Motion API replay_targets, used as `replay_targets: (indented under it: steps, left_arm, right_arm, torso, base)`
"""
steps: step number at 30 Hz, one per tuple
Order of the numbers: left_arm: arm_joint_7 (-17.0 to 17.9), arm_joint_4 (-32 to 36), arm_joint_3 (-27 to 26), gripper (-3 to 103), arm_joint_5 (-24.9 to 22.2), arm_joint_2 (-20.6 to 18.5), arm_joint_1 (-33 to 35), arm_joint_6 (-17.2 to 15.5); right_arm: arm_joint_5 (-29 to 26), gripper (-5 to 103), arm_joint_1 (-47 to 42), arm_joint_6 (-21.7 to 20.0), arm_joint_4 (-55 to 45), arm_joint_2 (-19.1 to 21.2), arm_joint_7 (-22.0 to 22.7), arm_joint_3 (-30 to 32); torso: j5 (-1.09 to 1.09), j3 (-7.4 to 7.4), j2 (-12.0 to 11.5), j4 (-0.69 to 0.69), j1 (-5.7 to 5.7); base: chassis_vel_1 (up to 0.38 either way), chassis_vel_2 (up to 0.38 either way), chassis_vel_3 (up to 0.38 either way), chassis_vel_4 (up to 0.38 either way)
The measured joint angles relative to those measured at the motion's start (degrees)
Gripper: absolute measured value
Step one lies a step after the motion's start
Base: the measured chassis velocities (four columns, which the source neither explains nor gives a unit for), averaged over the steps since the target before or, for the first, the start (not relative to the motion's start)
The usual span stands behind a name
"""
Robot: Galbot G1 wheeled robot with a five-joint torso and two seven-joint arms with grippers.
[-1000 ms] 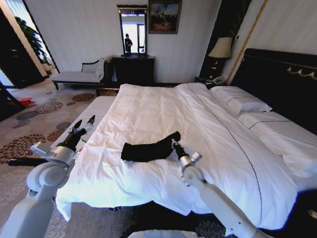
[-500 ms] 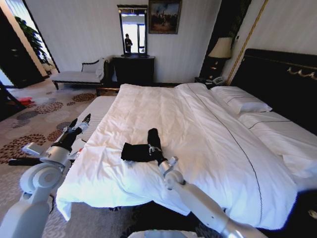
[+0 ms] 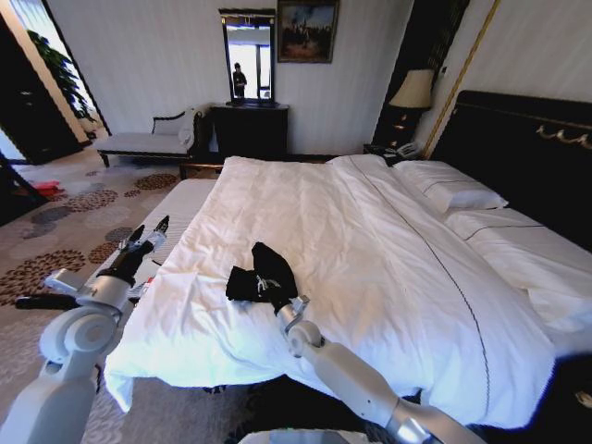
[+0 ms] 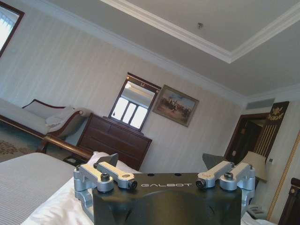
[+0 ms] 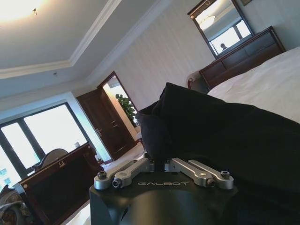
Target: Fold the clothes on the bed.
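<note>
Roughly, the scene by parts:

Clothes: a black T-shirt (image 3: 262, 275) lies bunched on the white duvet near the foot-side edge of the bed (image 3: 388, 250), toward the robot's left half of the mattress. One part of the fabric is lifted into a peak above the rest of the heap. No lettering can be made out.

Right gripper (image 3: 275, 294): at the near edge of the T-shirt, under the raised fold. In the right wrist view the black fabric (image 5: 220, 136) rises just beyond the finger linkages, and the fingers appear pinched together on it, though the cloth hides the tips.

Right arm: reaches from the lower right of the head view across the duvet's front edge to the garment.

Left gripper (image 3: 146, 234): held in the air beside the bed's left side, above the grey striped bench, well apart from the T-shirt. Its two fingers stand spread, nothing between them; the left wrist view shows the linkages splayed wide.

Pillows (image 3: 453, 194): at the headboard (image 3: 527, 148) end, far from the garment.
</note>
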State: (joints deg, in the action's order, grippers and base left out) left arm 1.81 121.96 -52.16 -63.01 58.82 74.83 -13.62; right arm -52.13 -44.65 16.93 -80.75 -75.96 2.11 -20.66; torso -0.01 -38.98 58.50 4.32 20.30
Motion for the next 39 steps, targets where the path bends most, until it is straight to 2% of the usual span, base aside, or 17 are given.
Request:
replay_targets:
  steps: [22, 23, 24, 25, 27, 31, 33, 34, 35, 37, 39]
  left_arm:
    - [-0.2, -0.1, 0.4, 100, 1.4, 0.4, 0.7, 0.3]
    - [-0.2, -0.1, 0.4, 100, 1.4, 0.4, 0.7, 0.3]
    - [-0.2, -0.2, 0.4, 100, 1.4, 0.4, 0.7, 0.3]
    - [-0.2, -0.4, 0.4, 100, 1.4, 0.4, 0.7, 0.3]
    - [-0.2, -0.5, 0.4, 100, 1.4, 0.4, 0.8, 0.3]
    - [-0.2, -1.0, 0.4, 100, 1.6, 0.4, 0.7, 0.4]
    - [-0.3, -1.2, 0.5, 100, 1.8, 0.4, 0.6, 0.4]
    - [-0.3, -1.3, 0.5, 100, 1.9, 0.4, 0.6, 0.4]
    - [-0.3, -1.5, 0.6, 100, 2.1, 0.3, 0.6, 0.5]
    - [-0.3, -1.6, 0.6, 100, 2.1, 0.3, 0.6, 0.5]
    - [-0.4, -1.9, 0.7, 100, 2.6, 0.4, 0.6, 0.7]
  right_arm:
    - [3.7, 1, 1.0, 1.0, 4.8, -3.0, 0.3, -3.2]
    - [3.7, 6, 1.1, 1.1, 4.8, -3.0, 0.3, -3.2]
    - [3.8, 6, 1.2, 1.1, 4.8, -3.1, 0.3, -3.3]
    - [3.8, 17, 1.3, 1.5, 4.3, -3.1, 0.2, -3.5]
    - [3.7, 17, 1.3, 1.7, 3.7, -3.1, 0.1, -3.6]
    - [2.8, 39, 0.8, 3.1, 0.0, -2.2, -2.3, -4.8]
    - [2.7, 39, 0.6, 3.6, -0.6, -2.0, -3.2, -4.9]
    - [2.6, 44, 0.6, 3.9, -1.0, -1.9, -3.8, -5.0]
    - [1.9, 54, 0.6, 4.4, -1.6, -1.9, -4.7, -4.8]
    - [1.6, 54, 0.7, 4.5, -1.6, -1.9, -4.7, -4.6]
    - [1.0, 66, 2.1, 4.5, -0.2, -2.6, -2.7, -3.2]
  torso:
    - [0.00, 0.00, 0.0, 0.00, 0.00]
    - [0.01, 0.00, 0.0, 0.00, 0.00]
    - [0.01, 0.00, 0.0, 0.00, 0.00]
    - [0.01, 0.00, 0.0, 0.00, 0.00]
    - [0.01, 0.00, 0.0, 0.01, 0.00]
    - [0.01, 0.00, 0.0, -0.01, 0.00]
    - [0.01, 0.00, 0.0, 0.00, 0.00]
    - [0.01, 0.00, 0.0, 0.00, 0.00]
    - [0.01, 0.00, 0.0, 0.01, 0.00]
    - [0.01, 0.00, 0.0, 0.00, 0.00]
    - [0.01, 0.00, 0.0, 0.01, 0.00]
  base:
    - [0.000, 0.000, 0.000, 0.000]
    - [0.000, 0.000, 0.000, 0.000]
    - [0.000, 0.000, 0.000, 0.000]
    - [0.000, 0.000, 0.000, 0.000]
    - [0.000, 0.000, 0.000, 0.000]
    - [0.000, 0.000, 0.000, 0.000]
    - [0.000, 0.000, 0.000, 0.000]
    - [0.000, 0.000, 0.000, 0.000]
    - [0.000, 0.000, 0.000, 0.000]
    - [0.000, 0.000, 0.000, 0.000]
    - [0.000, 0.000, 0.000, 0.000]
